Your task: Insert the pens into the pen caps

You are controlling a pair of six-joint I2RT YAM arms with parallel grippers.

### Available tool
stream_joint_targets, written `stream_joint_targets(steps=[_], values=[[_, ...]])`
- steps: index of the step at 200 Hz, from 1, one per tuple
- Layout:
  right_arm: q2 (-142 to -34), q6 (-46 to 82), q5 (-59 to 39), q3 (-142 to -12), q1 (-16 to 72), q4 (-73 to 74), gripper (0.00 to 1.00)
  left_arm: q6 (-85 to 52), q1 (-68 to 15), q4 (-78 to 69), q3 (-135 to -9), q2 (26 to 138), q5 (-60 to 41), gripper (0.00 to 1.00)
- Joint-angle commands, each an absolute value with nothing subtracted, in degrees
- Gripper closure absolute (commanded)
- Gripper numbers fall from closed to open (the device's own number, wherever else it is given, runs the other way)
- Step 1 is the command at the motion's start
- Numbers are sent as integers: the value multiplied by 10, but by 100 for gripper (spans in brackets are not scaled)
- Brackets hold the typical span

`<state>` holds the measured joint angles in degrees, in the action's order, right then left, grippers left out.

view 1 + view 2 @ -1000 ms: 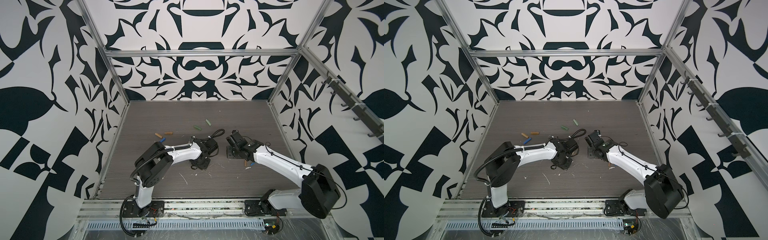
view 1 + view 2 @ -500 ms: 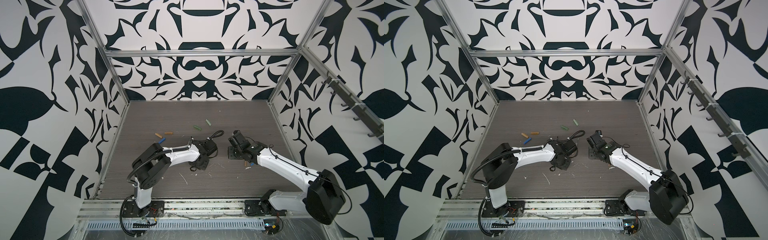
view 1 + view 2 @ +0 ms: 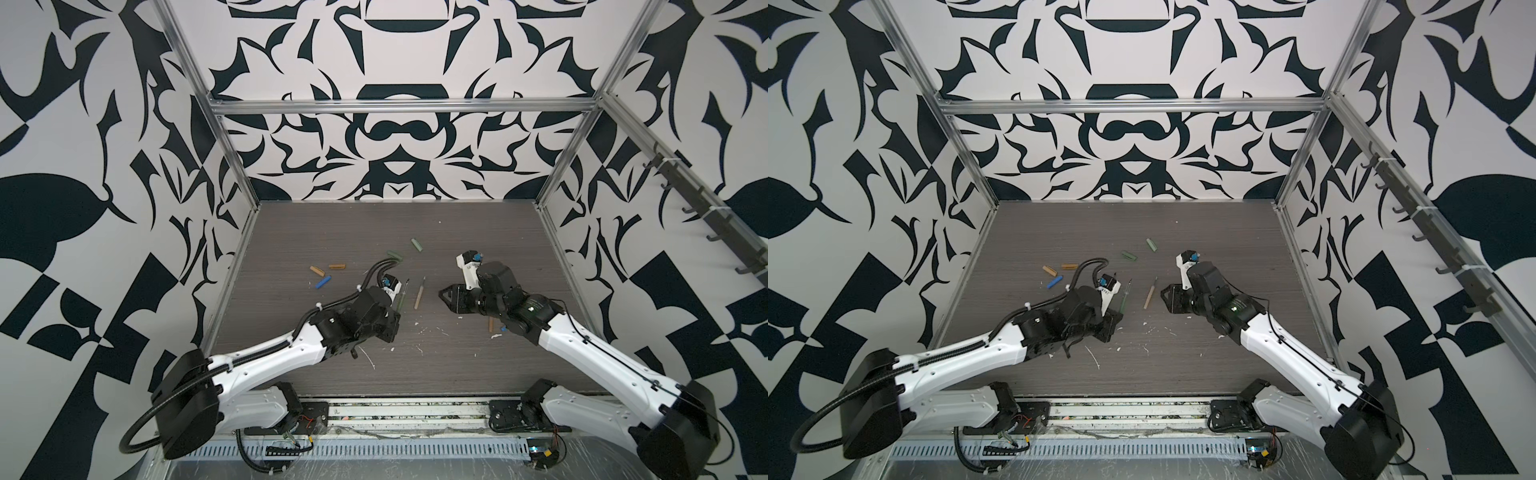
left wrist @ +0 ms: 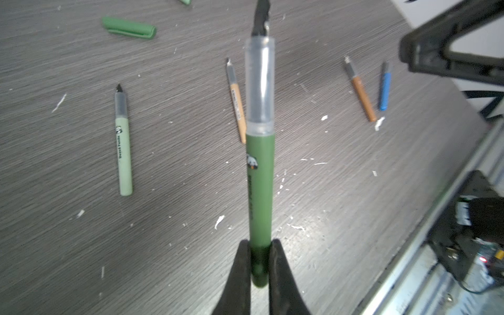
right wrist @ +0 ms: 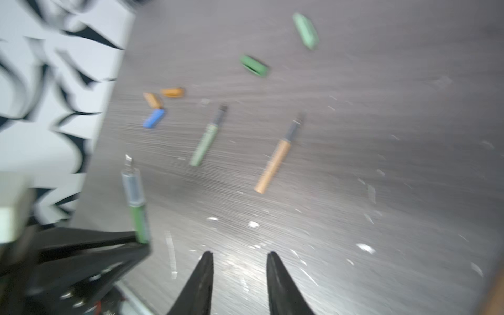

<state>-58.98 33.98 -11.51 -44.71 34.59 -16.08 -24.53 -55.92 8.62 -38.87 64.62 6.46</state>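
Note:
My left gripper (image 4: 259,242) is shut on the rear end of the dark green pen (image 4: 259,191), whose clear section and dark tip point away from the jaws. On the table lie the pale green pen (image 4: 124,147), tan pen (image 4: 236,103), orange-brown pen (image 4: 361,95) and blue pen (image 4: 384,87). My right gripper (image 5: 237,253) is open and empty, well above the table to the right of the tan pen (image 3: 419,297). The pen caps lie farther back: tan (image 3: 317,271), orange-brown (image 3: 337,266), blue (image 3: 323,282), green (image 3: 395,254), pale green (image 3: 417,245).
White flecks of debris (image 3: 422,330) are scattered over the grey table (image 3: 457,232). Patterned walls close in the left, back and right sides. A metal rail (image 3: 415,415) runs along the front edge, where both arm bases stand.
My left jaws have closed on the dark green pen. My right jaws have spread apart, and the right wrist view is blurred by motion.

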Motion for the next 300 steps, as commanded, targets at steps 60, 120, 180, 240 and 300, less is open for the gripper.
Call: stream_joint_targets(steps=[60, 120, 180, 240, 300], values=[[-629, 353, -251, -479, 409, 42, 55, -245, -547, -64, -321, 556, -21, 100], [-661, 347, -234, -490, 431, 53, 56, -242, -546, -62, -330, 562, -36, 100], [-678, 351, -222, -499, 432, 52, 84, -240, -546, -53, -335, 566, -47, 100], [-681, 359, -231, -491, 437, 59, 100, -249, -539, -107, -307, 552, -45, 44], [-692, 370, -243, -492, 446, 80, 100, -264, -519, -132, -297, 568, -81, 59]])
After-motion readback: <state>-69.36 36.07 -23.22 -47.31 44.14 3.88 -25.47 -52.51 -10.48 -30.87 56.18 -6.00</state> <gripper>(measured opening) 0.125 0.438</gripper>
